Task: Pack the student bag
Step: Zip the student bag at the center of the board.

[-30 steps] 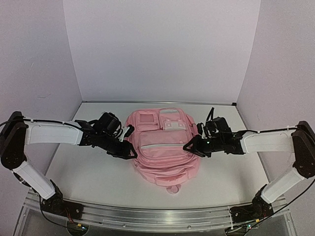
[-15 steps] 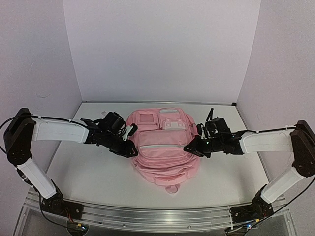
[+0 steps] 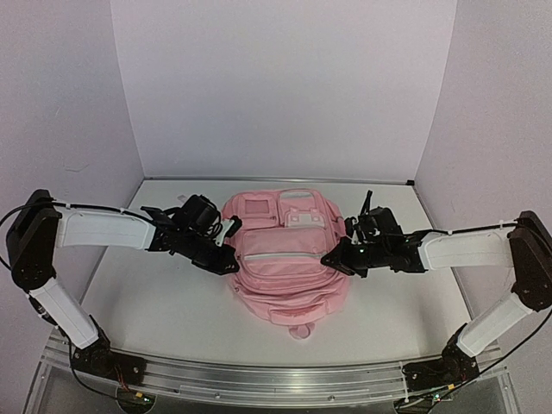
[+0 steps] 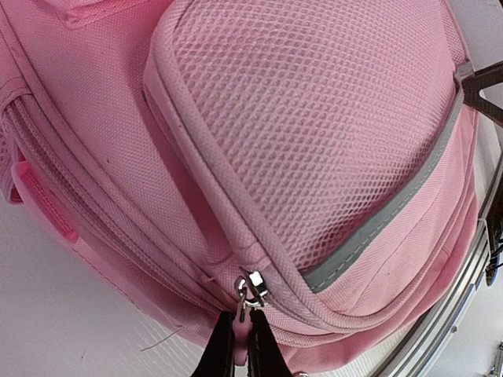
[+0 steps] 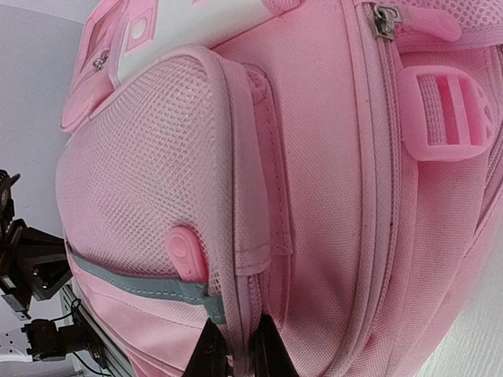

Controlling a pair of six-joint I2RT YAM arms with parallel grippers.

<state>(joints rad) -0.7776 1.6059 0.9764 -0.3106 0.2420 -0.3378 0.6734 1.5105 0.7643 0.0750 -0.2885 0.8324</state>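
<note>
Top external view: both arms are stretched out low and almost flat over the white table (image 3: 147, 315), coming in from opposite sides. The student bag (image 3: 285, 280) lies in the middle of the table with its front pockets facing up. The left gripper (image 3: 231, 264) is at the bag's left edge and the right gripper (image 3: 329, 257) at its right edge, roughly level with each other.

On the left wrist cam the claw is squeezed right together, and the metal zip pull (image 4: 250, 289) is nipped between the tips. That's at the corner of the mesh pocket (image 4: 314, 118), just beside the end of the grey strip (image 4: 377, 228).

On the right wrist cam the claw is nearly closed too, pinching a piped seam of the bag. It sits just under a little pink rubber tab (image 5: 187, 253), and there's a pink buckle (image 5: 444, 110) further up the side.

On the right wrist cam the other arm's wrist and cables crowd the bag's side a bit. A metal rail (image 3: 259, 377) runs along the near edge, and plain pale walls (image 3: 276, 86) box the table in on three sides.
</note>
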